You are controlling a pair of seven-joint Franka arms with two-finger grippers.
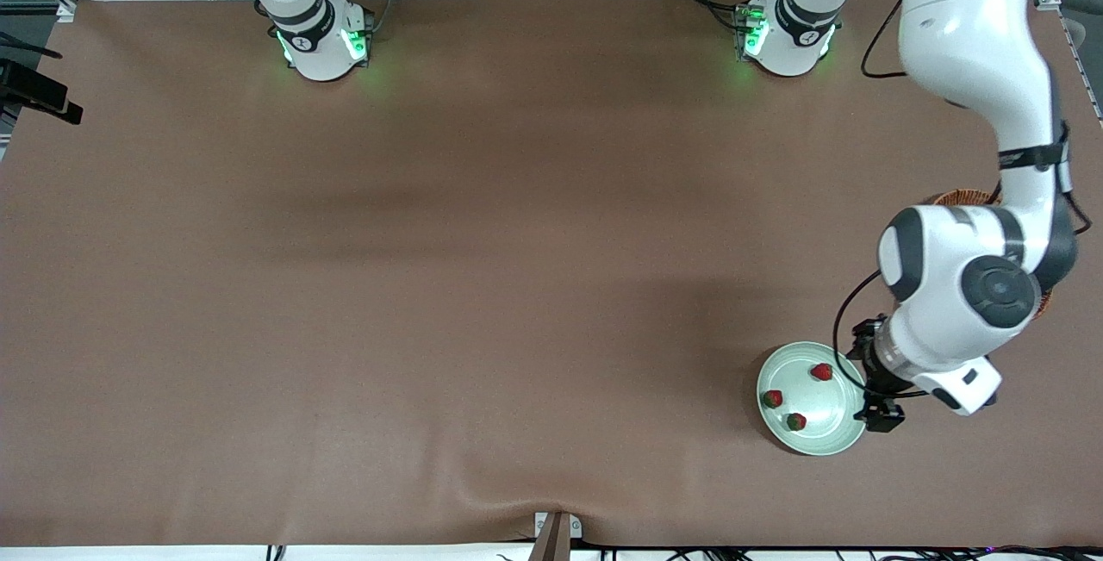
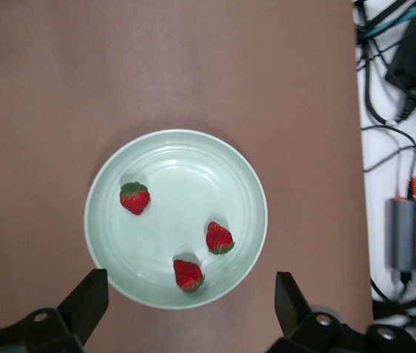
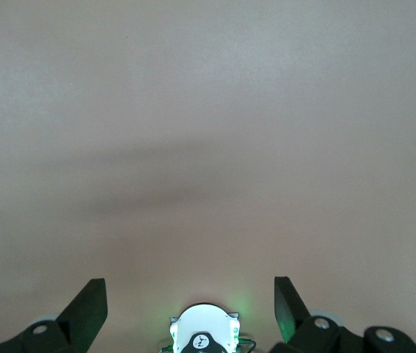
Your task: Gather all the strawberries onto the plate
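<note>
Three strawberries (image 1: 821, 371) (image 1: 773, 398) (image 1: 795, 421) lie in the pale mint-green plate (image 1: 827, 406) near the front camera, at the left arm's end of the table. My left gripper (image 1: 872, 389) hangs open over the plate's rim with nothing between its fingers. In the left wrist view the plate (image 2: 178, 176) holds the berries (image 2: 135, 198) (image 2: 219, 237) (image 2: 188, 274), the last just under the left gripper (image 2: 191, 279). The right arm waits off to the side of its own base, and its right gripper (image 3: 190, 285) is open and empty.
A brown wicker basket (image 1: 965, 197) shows partly under the left arm, farther from the front camera than the plate. The brown table cover (image 1: 482, 285) spreads between the arms. Cables and a power strip (image 2: 414, 235) lie off the table edge beside the plate.
</note>
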